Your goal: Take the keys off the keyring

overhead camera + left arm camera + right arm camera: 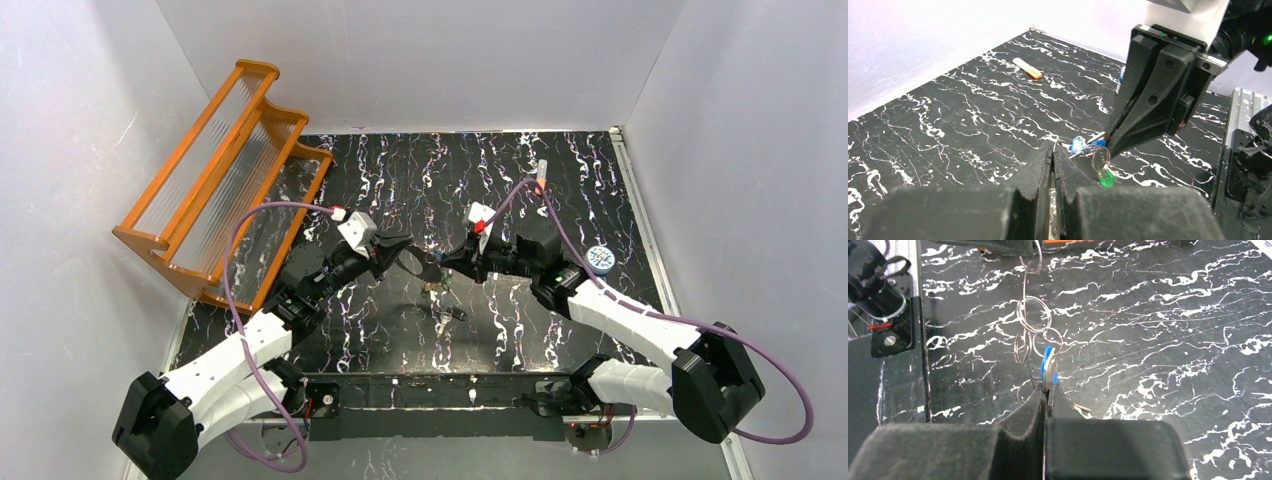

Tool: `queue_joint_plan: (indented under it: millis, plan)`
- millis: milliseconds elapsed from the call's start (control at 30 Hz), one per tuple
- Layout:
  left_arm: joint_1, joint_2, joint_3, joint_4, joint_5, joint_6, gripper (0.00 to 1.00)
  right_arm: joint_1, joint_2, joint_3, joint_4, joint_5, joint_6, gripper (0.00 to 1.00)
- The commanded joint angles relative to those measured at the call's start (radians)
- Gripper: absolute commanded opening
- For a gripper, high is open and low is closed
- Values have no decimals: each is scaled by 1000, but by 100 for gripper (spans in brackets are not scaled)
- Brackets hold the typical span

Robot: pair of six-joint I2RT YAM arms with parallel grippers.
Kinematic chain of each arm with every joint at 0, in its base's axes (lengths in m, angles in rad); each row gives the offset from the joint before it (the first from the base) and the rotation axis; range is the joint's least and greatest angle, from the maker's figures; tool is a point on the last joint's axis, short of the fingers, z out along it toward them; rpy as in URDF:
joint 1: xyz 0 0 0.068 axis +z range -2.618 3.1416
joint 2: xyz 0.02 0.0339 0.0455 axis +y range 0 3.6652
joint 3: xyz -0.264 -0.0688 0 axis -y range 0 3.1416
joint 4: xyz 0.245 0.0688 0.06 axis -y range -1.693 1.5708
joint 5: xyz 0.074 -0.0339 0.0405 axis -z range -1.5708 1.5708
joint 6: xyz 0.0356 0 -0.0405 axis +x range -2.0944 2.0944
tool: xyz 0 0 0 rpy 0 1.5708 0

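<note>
Left gripper: the left gripper (405, 250) is above the middle of the black, white-veined table (380, 170). Its jaws are pressed together on the top of the flat dark-grey keyring (1024, 280).
Right gripper: the right gripper (452, 264) faces the left one, tip to tip and just beside it. Its fingers are clamped on the blue-headed silver key (1049, 367).
Keyring: it is held off the table between the two grippers. It shows edge-on in the right wrist view as a thin line running down from the left fingers.
Linking rings: several round silver split rings (1034, 315) hang in a chain from the keyring, down to the blue-headed key.
Keys: the blue-headed key is upright, pinched at its lower part. A green-headed key (1106, 178) dangles just below the right fingertips. The other keys in the bunch are too small to tell apart.
Tube: a small orange-and-white tube (1027, 68) lies flat near the far edge of the table, well apart from the grippers.
Disc: a round blue-and-white disc (600, 258) lies on the table beside the right arm.
Rack: an orange-framed rack with ribbed clear panels (225, 170) leans at the far left corner.
</note>
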Motion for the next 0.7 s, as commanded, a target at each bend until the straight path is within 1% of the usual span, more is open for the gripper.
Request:
queue_joint_plan:
  millis: [0, 100, 267, 400, 467, 533, 667]
  plan:
    - [4, -32, -4, 19, 72, 28, 0, 4, -34, 120, -216, 39, -127, 1]
    - [4, -29, -3, 23, 86, 31, 0, 7, -24, 162, -233, 6, -134, 1]
    - [5, -49, 0, 0, 30, 50, 0, 41, 24, 249, -306, 40, -173, 1]
    - [8, -67, 3, -4, 38, 58, 0, 69, 68, 321, -366, 39, -205, 1]
    - [11, -75, 6, -4, 45, 59, 0, 80, 80, 330, -346, 37, -202, 2]
    - [11, -85, 8, 2, 70, 55, 0, 84, 94, 327, -314, 35, -191, 5]
    - [11, -98, 9, 15, 120, 48, 0, 85, 113, 276, -175, 34, -144, 7]
